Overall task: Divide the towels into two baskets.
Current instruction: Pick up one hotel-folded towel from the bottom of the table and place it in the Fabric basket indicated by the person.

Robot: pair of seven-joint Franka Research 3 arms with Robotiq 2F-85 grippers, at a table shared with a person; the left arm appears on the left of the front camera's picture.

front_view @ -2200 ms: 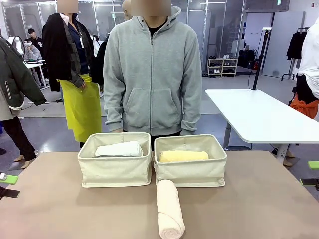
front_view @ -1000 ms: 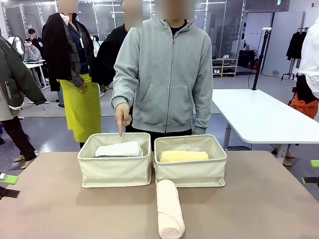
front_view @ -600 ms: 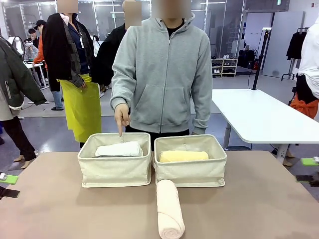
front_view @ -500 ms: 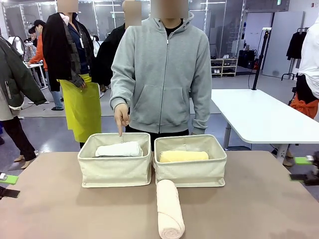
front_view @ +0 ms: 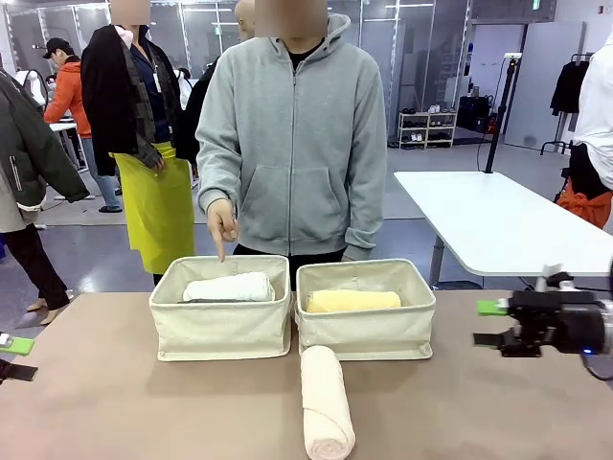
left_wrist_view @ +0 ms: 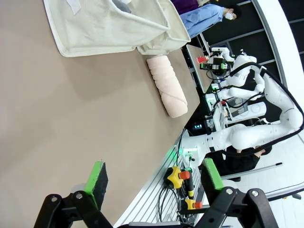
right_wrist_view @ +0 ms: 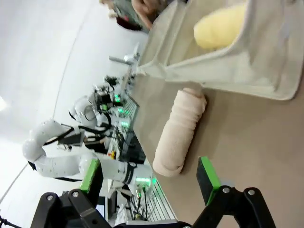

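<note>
Two cream canvas baskets sit side by side, walls touching, toward the far part of the tan counter (front_view: 115,402). Taking the left basket (front_view: 221,331) as the landmark: a white towel (front_view: 228,287) lies inside it, roll running crosswise. Just beyond its far wall stands a person in a grey hoodie, whose hand (front_view: 222,221) hangs above the far rim with the index finger pointing down into it. The right basket (front_view: 365,331) stands directly to the landmark's right and holds a yellow towel (front_view: 351,301), also lying crosswise. A pale peach towel (front_view: 326,402) lies on the bare counter, just in front of the seam between the two baskets, its length running from the baskets toward the robot, its far end touching or nearly touching the right basket's front wall.

The right tool (front_view: 490,323) hovers above the counter well to the right of the right basket, its green pads spread wide with nothing between them. The left tool (front_view: 8,356) sits at the counter's edge far to the left of the landmark basket, jaws likewise fully apart and empty.
</note>
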